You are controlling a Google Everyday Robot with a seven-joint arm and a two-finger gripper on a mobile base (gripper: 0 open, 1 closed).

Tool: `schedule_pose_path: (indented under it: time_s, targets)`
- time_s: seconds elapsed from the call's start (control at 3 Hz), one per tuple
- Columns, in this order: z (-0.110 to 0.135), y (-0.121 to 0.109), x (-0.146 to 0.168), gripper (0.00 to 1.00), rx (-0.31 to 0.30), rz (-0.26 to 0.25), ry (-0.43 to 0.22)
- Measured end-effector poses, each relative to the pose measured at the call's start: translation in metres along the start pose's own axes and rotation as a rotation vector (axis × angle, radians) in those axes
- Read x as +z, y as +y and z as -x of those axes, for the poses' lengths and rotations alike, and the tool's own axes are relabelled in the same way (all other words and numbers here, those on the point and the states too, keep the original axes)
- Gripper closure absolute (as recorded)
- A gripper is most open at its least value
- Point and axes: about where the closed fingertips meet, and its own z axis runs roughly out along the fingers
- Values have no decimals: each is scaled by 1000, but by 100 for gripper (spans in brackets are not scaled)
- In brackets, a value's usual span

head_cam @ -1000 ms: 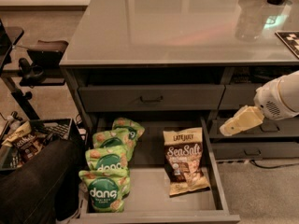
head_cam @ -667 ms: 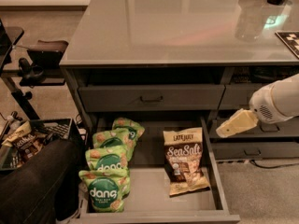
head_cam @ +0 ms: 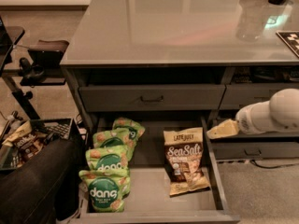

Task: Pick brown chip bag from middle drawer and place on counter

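The middle drawer (head_cam: 149,190) stands open below the front edge of the counter (head_cam: 177,31). In it the brown chip bag (head_cam: 186,161) lies flat, right of the green dang bags (head_cam: 110,171). The pincer (head_cam: 223,129) hangs outside the drawer's right wall; I cannot tell if it is open or closed.

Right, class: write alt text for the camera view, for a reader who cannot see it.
A brown chip bag lies flat in the open middle drawer, right of several green bags. The gripper hangs by the drawer's right wall, apart from the bag, below the grey counter.
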Motion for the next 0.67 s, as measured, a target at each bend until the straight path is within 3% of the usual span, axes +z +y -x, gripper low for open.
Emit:
schedule_pose_path:
  time_s: [0.33, 0.67]
  targets:
    - [-14, -19, 48, 0, 46, -34, -57]
    - [-14, -19, 49, 0, 46, -34, -57]
